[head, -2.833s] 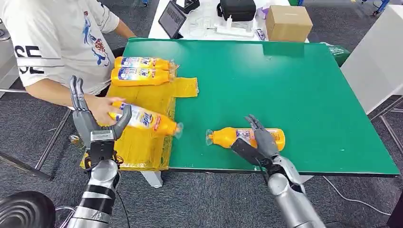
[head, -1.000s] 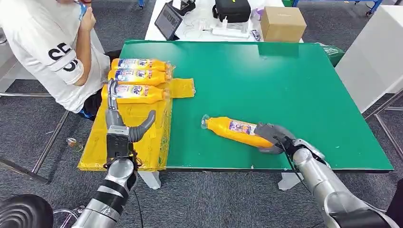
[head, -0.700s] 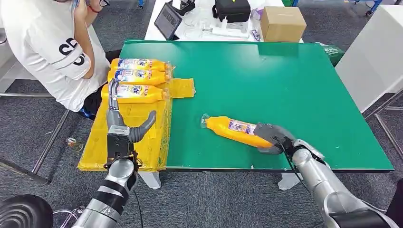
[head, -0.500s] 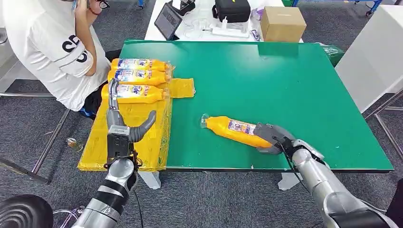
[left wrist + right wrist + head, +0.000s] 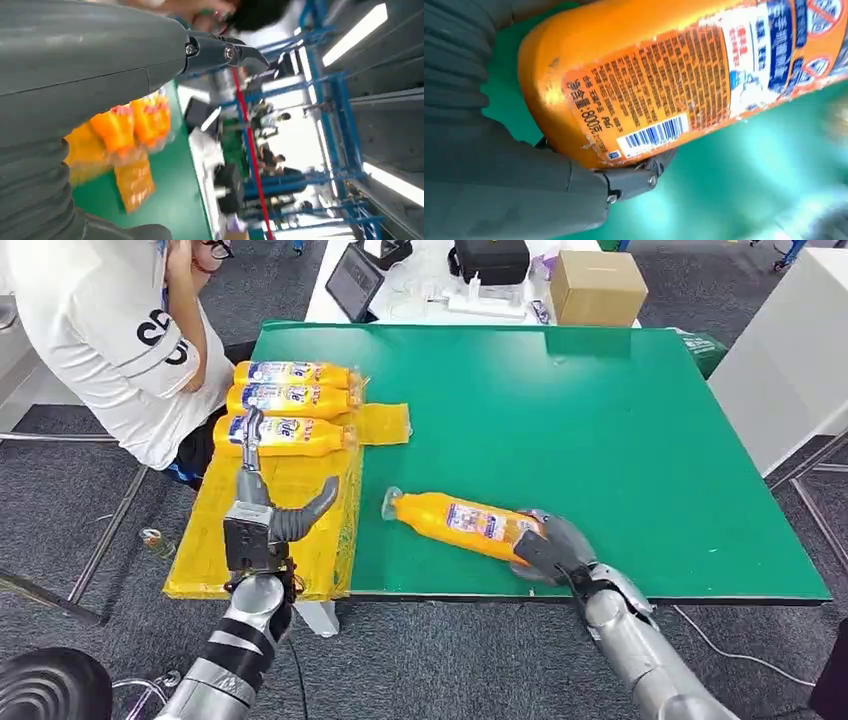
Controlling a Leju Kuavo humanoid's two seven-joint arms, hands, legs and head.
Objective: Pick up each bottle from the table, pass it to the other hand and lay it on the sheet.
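Head view: right hand grips the base end of an orange bottle, clear cap pointing toward the yellow sheet; whether the bottle touches the green table I cannot tell. Left hand is raised over the sheet, fingers straight, thumb spread, holding nothing. Three more bottles lie side by side at the sheet's far end, beside a person. The sheet is crinkled, glossy plastic.

Left wrist view: blurred; orange bottles on the yellow sheet.

Right wrist view: finger pressed under the bottle's rounded base; worn label, barcode, smooth plastic.
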